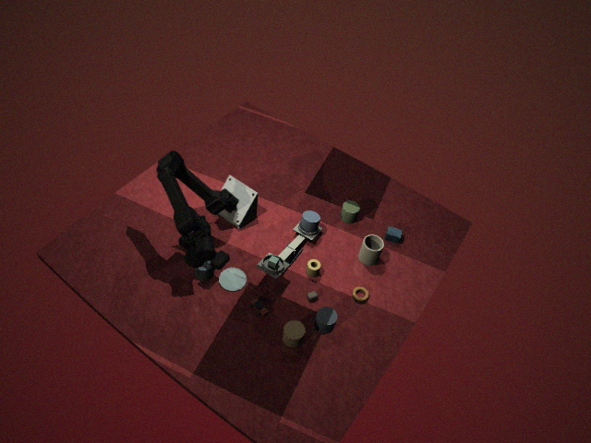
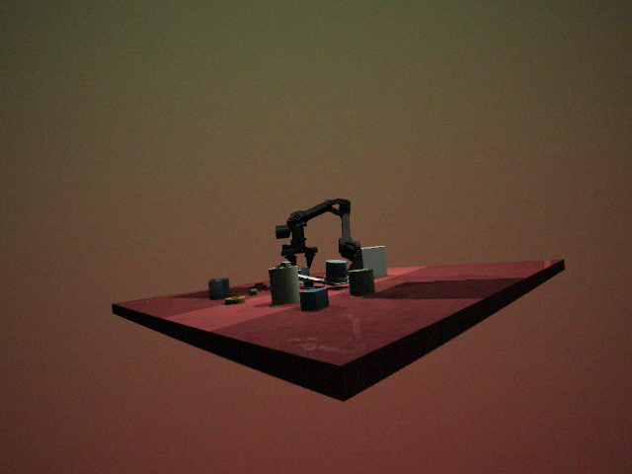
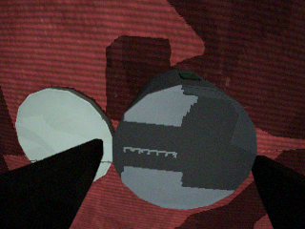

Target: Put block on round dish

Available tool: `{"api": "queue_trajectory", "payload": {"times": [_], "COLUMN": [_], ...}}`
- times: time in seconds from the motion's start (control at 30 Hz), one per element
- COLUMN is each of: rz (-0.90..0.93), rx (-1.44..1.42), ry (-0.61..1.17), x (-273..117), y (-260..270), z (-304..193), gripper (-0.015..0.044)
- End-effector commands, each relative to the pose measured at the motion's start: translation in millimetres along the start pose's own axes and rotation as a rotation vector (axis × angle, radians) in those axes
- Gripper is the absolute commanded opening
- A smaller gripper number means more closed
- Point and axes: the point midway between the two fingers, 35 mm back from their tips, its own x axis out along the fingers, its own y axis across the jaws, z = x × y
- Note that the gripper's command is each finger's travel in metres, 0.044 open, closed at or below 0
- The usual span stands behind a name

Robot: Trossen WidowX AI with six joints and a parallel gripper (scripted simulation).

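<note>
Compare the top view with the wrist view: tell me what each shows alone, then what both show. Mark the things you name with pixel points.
Top view only: the block (image 1: 273,261) on the balance's raised end and the cup (image 1: 310,221) on its other end.

Wrist view only: both dark fingertips, spread either side of the lifted cup.

Both: the lifted cup (image 1: 204,271) (image 3: 186,148) and the round dish (image 1: 233,279) (image 3: 62,126).
</note>
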Motion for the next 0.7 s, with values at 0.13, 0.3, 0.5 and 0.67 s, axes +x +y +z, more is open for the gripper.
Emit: {"api": "queue_trajectory", "payload": {"times": [0.13,0.3,0.5,0.67], "rz": [0.004,0.120,0.114,0.097], "rx": [0.002,0.000,-0.015,-0.063], "ry": [-0.010,-0.024,0.006,0.046], "x": [-24.7,-40.8,-43.7,-50.8], "y": [-1.3,17.2,42.3,91.9], "z": [2.4,2.7,-2.3,-21.8], "gripper": [0.0440,0.0309,0.0260,0.0260]}}
